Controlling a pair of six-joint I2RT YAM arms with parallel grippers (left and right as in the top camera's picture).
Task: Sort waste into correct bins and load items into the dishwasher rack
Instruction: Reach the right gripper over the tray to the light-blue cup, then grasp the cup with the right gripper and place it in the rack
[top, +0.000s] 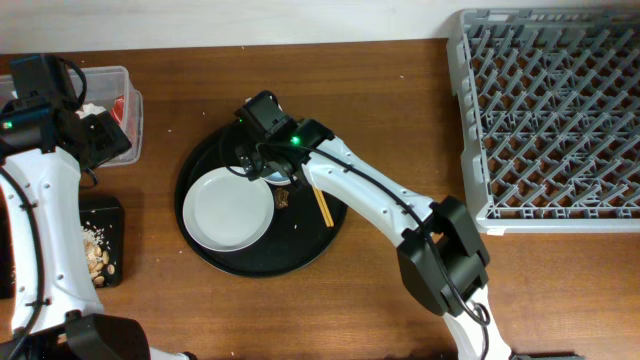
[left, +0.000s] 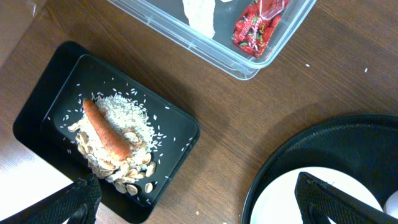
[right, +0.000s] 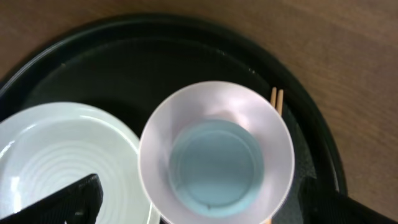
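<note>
Two arms work over the bench. The right end effector (right: 199, 182) hangs above the cup (right: 216, 165) with its fingers spread wide, one on each side of the rim, holding nothing. The cup stands upright on the round tray (right: 186, 56), just beside the plate (right: 62, 162), with the chopsticks (right: 277, 99) to its right. Likely step: lifting the cup for the rack (top: 550, 110) at far right. A good descent is centred, so that neither finger nudges the plate, and the fingers close on the wall below the rim. The right arm stretches leftward across the tray, wrist pointed down. The left end effector (left: 196, 180), also spread and empty, hovers near the clear box.
</note>
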